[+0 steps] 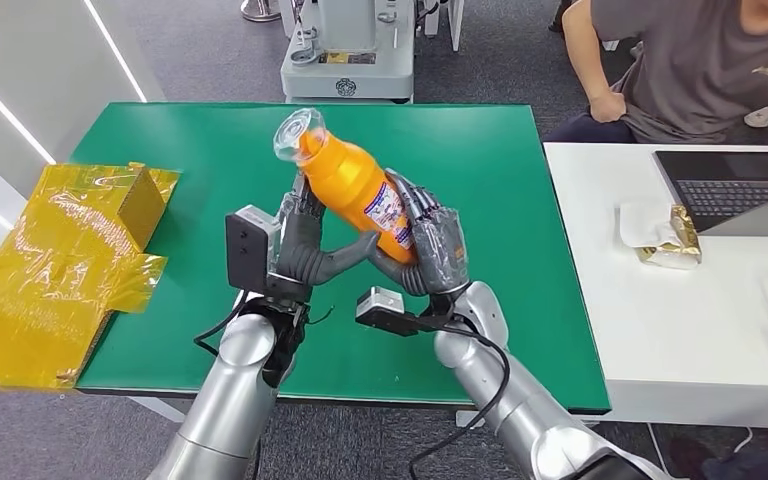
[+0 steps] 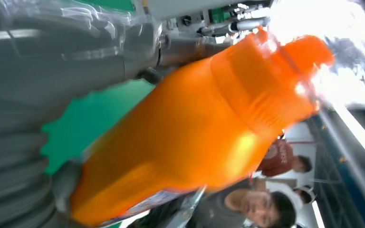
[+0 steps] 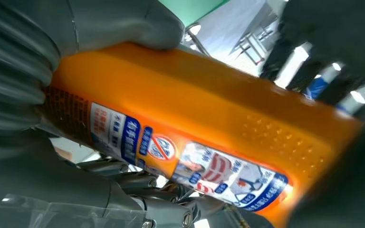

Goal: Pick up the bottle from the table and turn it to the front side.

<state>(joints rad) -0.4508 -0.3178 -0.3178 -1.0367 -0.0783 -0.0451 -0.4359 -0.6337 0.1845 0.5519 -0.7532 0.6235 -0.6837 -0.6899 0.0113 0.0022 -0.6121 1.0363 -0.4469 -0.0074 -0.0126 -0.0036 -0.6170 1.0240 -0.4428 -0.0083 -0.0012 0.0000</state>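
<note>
1. Bottle (image 1: 353, 186) is held up above the green table (image 1: 160, 150), between both hands, clear of the surface. It is tilted, cap end up and away from the robot, base end low toward the right hand.
2. Far left on the table: a cardboard box covered in yellow film (image 1: 50, 270), well apart from the bottle.
3. Left hand (image 1: 305, 245): fingers rise along the bottle's left flank and touch it; the thick thumb reaches across under the body toward the right hand. Gripping the bottle.
4. Bottle looks: orange plastic, orange neck under a clear cap (image 1: 298, 133). A white and blue printed label (image 1: 387, 210) sits on the lower body, facing up and right in the head view. The right wrist view shows the label (image 3: 190, 164) close, with blue badges and small pictures, and a dimpled patch on the orange side.
5. Right hand (image 1: 435, 245): fingers wrap the bottle's lower end from the right, pressing on it beside the label. Gripping the bottle.
6. Right of the green table: a white table (image 1: 700, 330) with a laptop (image 1: 735, 185) and a crumpled wrapper (image 1: 665, 235); a seated person (image 1: 700, 65) behind it.
</note>
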